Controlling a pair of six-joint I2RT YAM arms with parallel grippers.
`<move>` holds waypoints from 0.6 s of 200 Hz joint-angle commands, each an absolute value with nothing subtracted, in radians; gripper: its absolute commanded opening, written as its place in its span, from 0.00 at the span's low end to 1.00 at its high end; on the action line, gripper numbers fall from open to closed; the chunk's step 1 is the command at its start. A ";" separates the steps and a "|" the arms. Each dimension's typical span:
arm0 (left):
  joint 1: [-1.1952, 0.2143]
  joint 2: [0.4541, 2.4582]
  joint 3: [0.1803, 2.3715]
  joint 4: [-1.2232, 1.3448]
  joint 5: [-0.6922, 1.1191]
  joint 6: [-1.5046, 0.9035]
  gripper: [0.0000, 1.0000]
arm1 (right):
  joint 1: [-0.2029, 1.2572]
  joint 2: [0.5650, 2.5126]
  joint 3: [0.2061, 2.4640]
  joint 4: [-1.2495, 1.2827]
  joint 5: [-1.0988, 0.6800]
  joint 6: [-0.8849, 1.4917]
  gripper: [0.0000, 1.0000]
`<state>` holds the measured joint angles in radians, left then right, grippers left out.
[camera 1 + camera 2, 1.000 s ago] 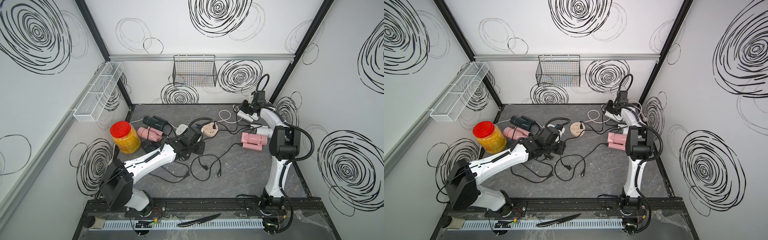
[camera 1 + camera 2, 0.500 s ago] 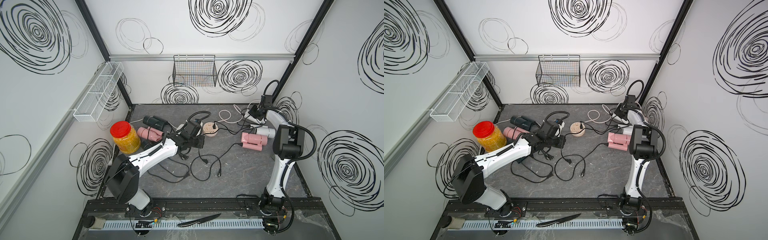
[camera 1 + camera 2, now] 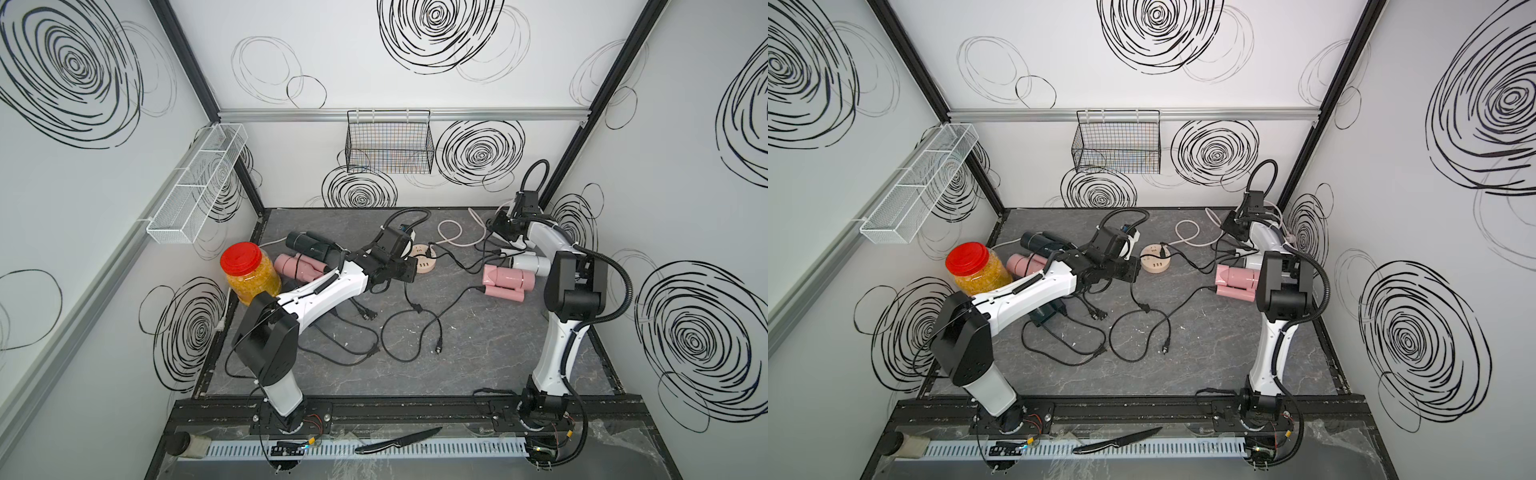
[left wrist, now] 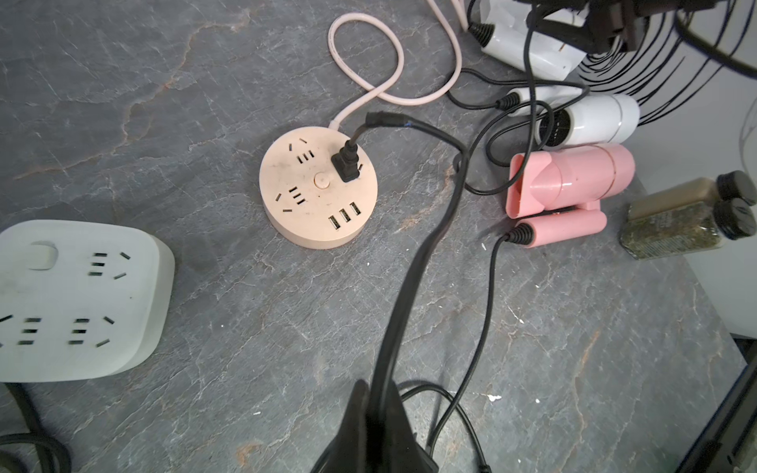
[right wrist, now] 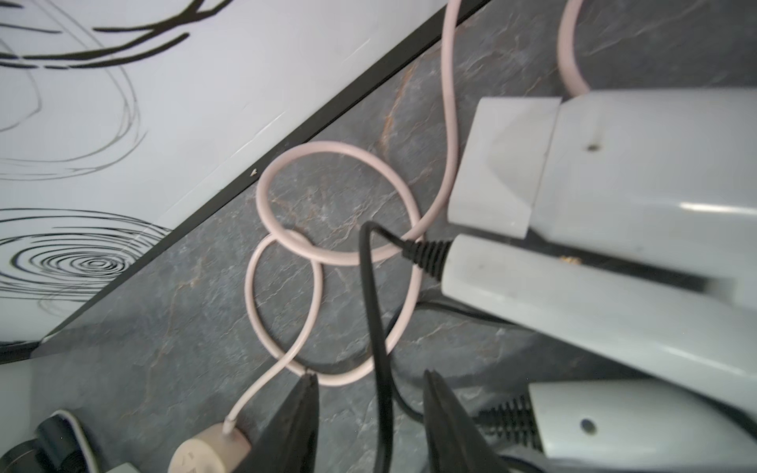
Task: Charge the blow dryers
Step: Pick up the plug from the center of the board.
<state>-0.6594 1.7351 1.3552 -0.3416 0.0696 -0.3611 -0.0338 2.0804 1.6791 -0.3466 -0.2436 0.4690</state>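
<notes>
My left gripper [image 4: 379, 393] is shut on a black cord [image 4: 434, 229] whose plug [image 4: 346, 164] hangs free below. It hovers just in front of the round beige hub [image 3: 424, 259]. My right gripper [image 5: 370, 385] is open at the back right, and a white dryer's black cord [image 5: 379, 327] runs loose between its fingers. Two white blow dryers [image 5: 635, 172] [image 5: 639, 422] lie beside it. A pink dryer [image 3: 505, 282] and a white one [image 3: 530, 264] lie at the right. A dark dryer [image 3: 309, 245] and a pink one [image 3: 297, 266] lie at the left.
A white power strip [image 4: 78, 299] lies left of the hub. Loose black cords [image 3: 399, 328] sprawl mid-table. A red-lidded jar [image 3: 249, 270] stands at the left edge, spice bottles [image 4: 680, 217] by the right wall. A pink cable [image 5: 327, 245] loops at the back.
My right gripper's jaws have come open, and that arm has drawn back toward the rear right corner. My left gripper has carried its cord closer to the hub.
</notes>
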 commanded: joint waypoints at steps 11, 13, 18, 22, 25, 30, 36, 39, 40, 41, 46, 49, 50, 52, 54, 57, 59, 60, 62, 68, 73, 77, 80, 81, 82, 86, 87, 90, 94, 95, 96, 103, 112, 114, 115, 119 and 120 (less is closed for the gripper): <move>-0.644 1.812 1.406 -0.297 0.084 -0.422 0.07 | 0.003 1.966 1.657 -0.343 -0.290 0.411 0.59; -0.644 1.817 1.408 -0.292 0.085 -0.422 0.07 | 0.005 1.963 1.657 -0.348 -0.289 0.407 0.60; -0.646 1.829 1.417 -0.282 0.090 -0.445 0.07 | 0.010 1.957 1.657 -0.360 -0.284 0.397 0.62; -0.648 1.842 1.427 -0.281 0.088 -0.454 0.07 | 0.015 1.952 1.655 -0.371 -0.274 0.390 0.63; -0.650 1.853 1.437 -0.282 0.084 -0.459 0.07 | 0.018 1.948 1.654 -0.380 -0.267 0.384 0.63; -0.652 1.871 1.455 -0.289 0.076 -0.464 0.07 | 0.022 1.942 1.654 -0.391 -0.258 0.374 0.63; -0.654 1.892 1.473 -0.289 0.073 -0.471 0.07 | 0.028 1.934 1.649 -0.399 -0.263 0.358 0.60; -0.655 1.905 1.482 -0.288 0.073 -0.476 0.07 | 0.028 1.931 1.646 -0.400 -0.274 0.346 0.58; -0.655 1.909 1.486 -0.286 0.073 -0.477 0.07 | 0.029 1.929 1.644 -0.401 -0.278 0.342 0.57; -0.655 1.912 1.489 -0.285 0.073 -0.480 0.07 | 0.030 1.928 1.644 -0.401 -0.283 0.336 0.56; -0.656 1.930 1.504 -0.279 0.074 -0.488 0.07 | 0.032 1.925 1.639 -0.401 -0.320 0.309 0.52; -0.657 1.940 1.513 -0.273 0.075 -0.494 0.07 | 0.032 1.924 1.637 -0.401 -0.346 0.292 0.51; -0.658 1.944 1.515 -0.272 0.075 -0.495 0.07 | 0.032 1.924 1.637 -0.401 -0.355 0.285 0.50; -0.658 1.950 1.520 -0.267 0.077 -0.497 0.07 | 0.034 1.923 1.637 -0.403 -0.373 0.272 0.49; -0.659 1.956 1.526 -0.263 0.080 -0.499 0.07 | 0.035 1.924 1.637 -0.404 -0.392 0.259 0.48; -0.661 1.969 1.536 -0.259 0.084 -0.502 0.07 | 0.037 1.926 1.639 -0.410 -0.421 0.238 0.47; -0.662 1.976 1.540 -0.258 0.087 -0.504 0.07 | 0.038 1.927 1.641 -0.415 -0.440 0.222 0.46; -0.662 1.981 1.546 -0.258 0.089 -0.504 0.07 | 0.039 1.927 1.644 -0.418 -0.449 0.215 0.46; -0.664 1.990 1.557 -0.258 0.090 -0.505 0.07 | 0.040 1.930 1.645 -0.426 -0.466 0.199 0.46; -0.668 2.016 1.587 -0.260 0.099 -0.505 0.07 | 0.046 1.939 1.664 -0.460 -0.507 0.153 0.45; -0.673 2.038 1.612 -0.262 0.107 -0.502 0.07 | 0.052 1.947 1.682 -0.485 -0.526 0.113 0.44; -0.677 2.054 1.631 -0.264 0.112 -0.498 0.07 | 0.057 1.952 1.691 -0.510 -0.533 0.090 0.44; -0.679 2.067 1.645 -0.264 0.116 -0.496 0.07 | 0.059 1.958 1.697 -0.522 -0.533 0.071 0.44; -0.680 2.071 1.649 -0.265 0.115 -0.496 0.07 | 0.060 1.960 1.699 -0.524 -0.533 0.066 0.44; -0.681 2.075 1.651 -0.265 0.115 -0.495 0.07 | 0.061 1.962 1.701 -0.528 -0.532 0.063 0.44; -0.682 2.090 1.668 -0.264 0.119 -0.493 0.07 | 0.062 1.969 1.708 -0.539 -0.529 0.053 0.44; -0.683 2.093 1.672 -0.264 0.122 -0.493 0.07 | 0.062 1.972 1.710 -0.543 -0.528 0.051 0.44; -0.684 2.103 1.681 -0.263 0.128 -0.492 0.07 | 0.061 1.978 1.716 -0.552 -0.529 0.047 0.43; -0.684 2.117 1.692 -0.260 0.137 -0.492 0.07 | 0.059 1.987 1.725 -0.565 -0.526 0.044 0.43; -0.684 2.120 1.695 -0.259 0.140 -0.492 0.07 | 0.058 1.990 1.728 -0.569 -0.526 0.044 0.43; -0.684 2.121 1.697 -0.257 0.143 -0.492 0.07 | 0.057 1.993 1.731 -0.572 -0.526 0.044 0.43; -0.685 2.141 1.710 -0.248 0.159 -0.494 0.07 | 0.053 2.009 1.747 -0.593 -0.529 0.043 0.43; -0.686 2.157 1.721 -0.234 0.172 -0.491 0.07 | 0.045 2.023 1.752 -0.600 -0.543 0.030 0.43; -0.686 2.160 1.723 -0.232 0.176 -0.489 0.07 | 0.045 2.025 1.753 -0.601 -0.545 0.024 0.43; -0.686 2.161 1.724 -0.231 0.179 -0.487 0.07 | 0.044 2.026 1.753 -0.601 -0.545 0.021 0.43; -0.686 2.167 1.730 -0.226 0.188 -0.482 0.07 | 0.044 2.031 1.755 -0.608 -0.548 0.006 0.44; -0.686 2.169 1.731 -0.224 0.190 -0.480 0.07 | 0.044 2.033 1.756 -0.610 -0.549 0.002 0.44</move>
<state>-0.6765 2.1319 1.6871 -0.2794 0.1223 -0.4816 0.0532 1.9953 1.7199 -0.5060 -0.4881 0.1158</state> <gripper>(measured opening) 0.086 0.432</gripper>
